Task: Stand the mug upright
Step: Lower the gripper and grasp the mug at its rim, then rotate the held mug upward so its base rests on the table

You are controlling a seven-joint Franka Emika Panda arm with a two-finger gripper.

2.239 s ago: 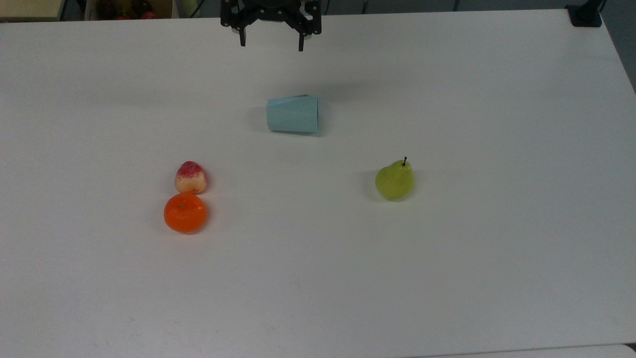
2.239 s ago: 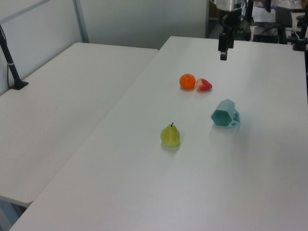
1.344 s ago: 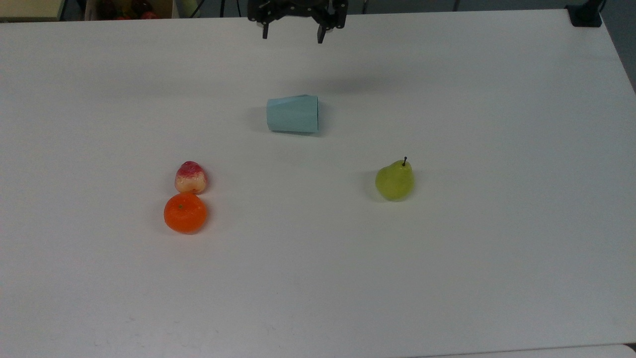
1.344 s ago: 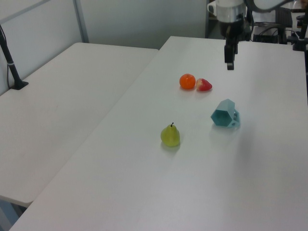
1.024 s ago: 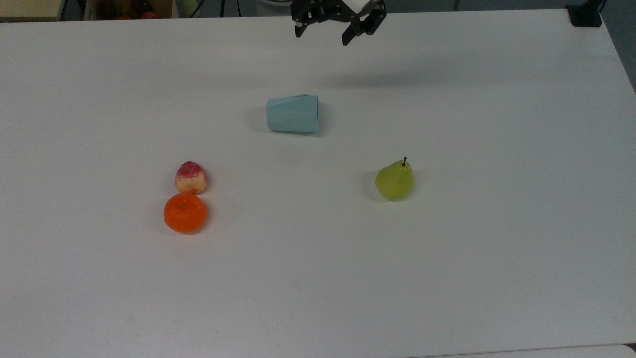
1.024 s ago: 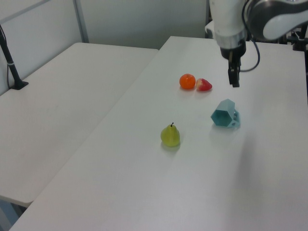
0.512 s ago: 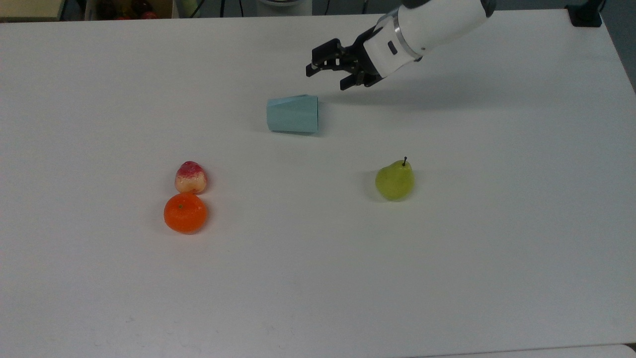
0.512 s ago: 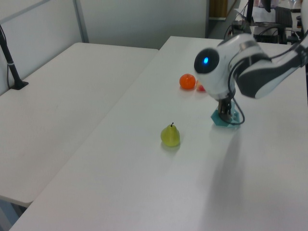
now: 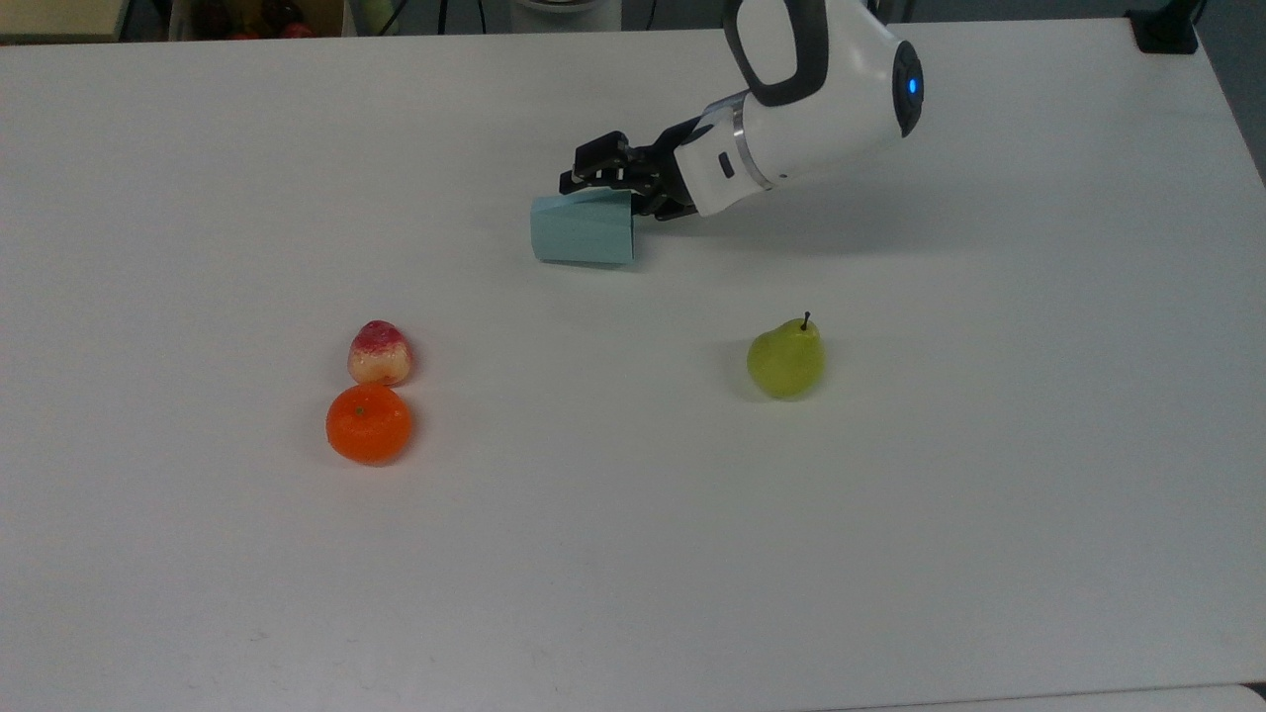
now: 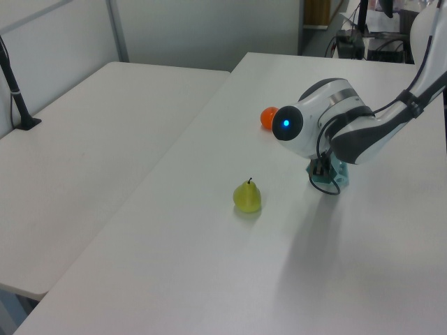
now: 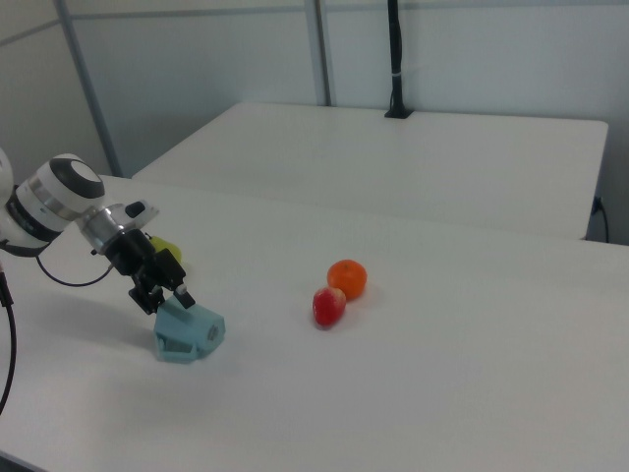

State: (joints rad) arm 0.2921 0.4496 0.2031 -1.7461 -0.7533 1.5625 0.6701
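End effector point(image 9: 611, 188), fingers apart, sits low and tilted at the wide open end of the mug point(image 9: 582, 229), which lies on its side on the tabletop point(image 9: 890, 475), likely to pinch the rim and tip it up.

White table point(image 9: 890, 554) with tipped mug point(image 9: 582, 229), pear point(image 9: 785, 358), orange point(image 9: 369, 423) touching a red-and-cream fruit point(image 9: 380, 353).

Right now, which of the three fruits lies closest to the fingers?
The green pear, alone on the top view's right. The orange and the red-and-cream fruit touching it lie farther from the fingers at the mug.
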